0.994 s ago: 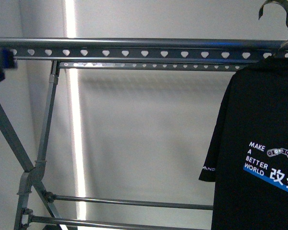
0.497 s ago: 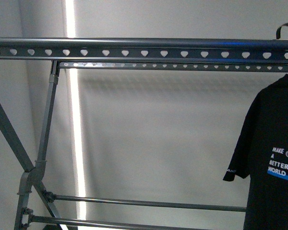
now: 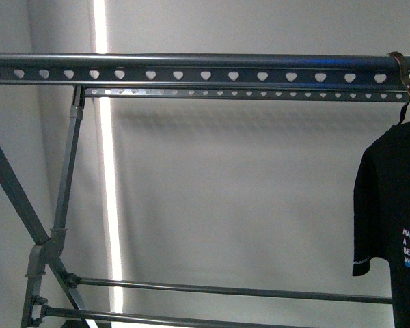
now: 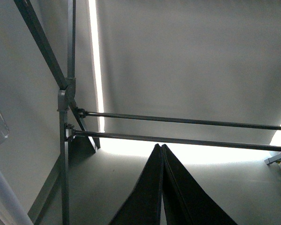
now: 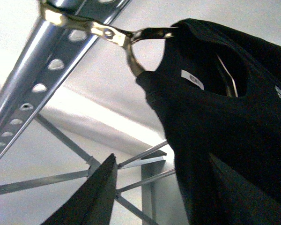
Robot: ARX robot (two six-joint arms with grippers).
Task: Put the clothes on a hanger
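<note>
Clothes (image 3: 391, 219) suspended by hook (image 3: 400, 68) over hanger (image 3: 191, 68) rail, far right. Left gripper (image 4: 161, 187) closed, empty; right gripper (image 5: 168, 197) spread, contact unclear. Withdraw straight downward, avoiding fabric snag.

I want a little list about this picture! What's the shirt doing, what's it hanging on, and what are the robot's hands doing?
shirt: black T-shirt with white letters, hanging at the far right
hook: metal hook looped over the rail
rack: grey rack rail with heart-shaped holes, rest of it bare
left tool: shut, holding nothing, low by the bottom bars
right tool: up by the shirt's collar; open or shut unclear
</note>
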